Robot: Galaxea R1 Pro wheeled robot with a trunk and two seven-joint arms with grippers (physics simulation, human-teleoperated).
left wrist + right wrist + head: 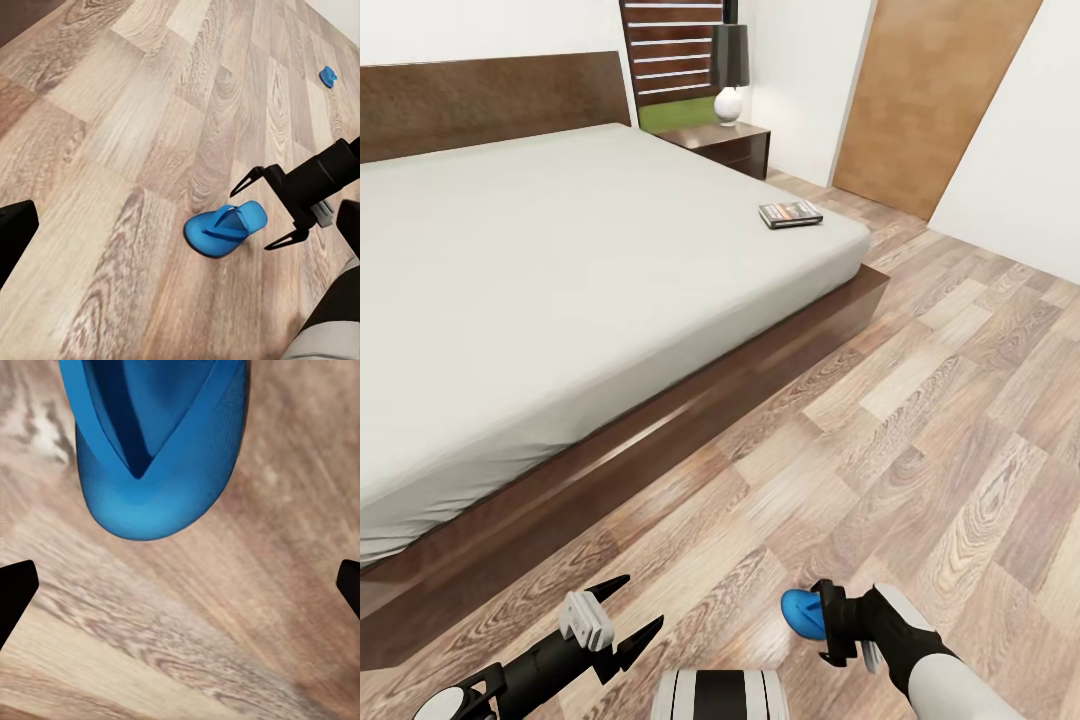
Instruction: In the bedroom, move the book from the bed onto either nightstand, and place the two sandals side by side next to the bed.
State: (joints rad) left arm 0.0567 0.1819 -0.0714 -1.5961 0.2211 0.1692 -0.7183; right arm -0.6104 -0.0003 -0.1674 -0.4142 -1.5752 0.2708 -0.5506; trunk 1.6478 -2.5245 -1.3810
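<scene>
The book (790, 213) lies near the foot corner of the bed (560, 290), on the light-grey mattress. A nightstand (732, 146) stands beside the headboard. One blue sandal (798, 612) (225, 229) (157, 442) lies flat on the wood floor, heel end toward my right gripper (826, 622) (253, 219) (180, 585). That gripper is open, just above the sandal, its fingertips (15, 592) spread wide and apart from it. The other sandal (328, 74) lies farther off on the floor. My left gripper (624, 612) is open and holds nothing.
A black lamp with a white base (729, 70) stands on the nightstand. A brown door (930, 100) is in the wall beyond the bed's foot. The bed's dark wooden frame (660, 430) juts out over the floor. Wood-plank floor (940, 400) stretches to the right.
</scene>
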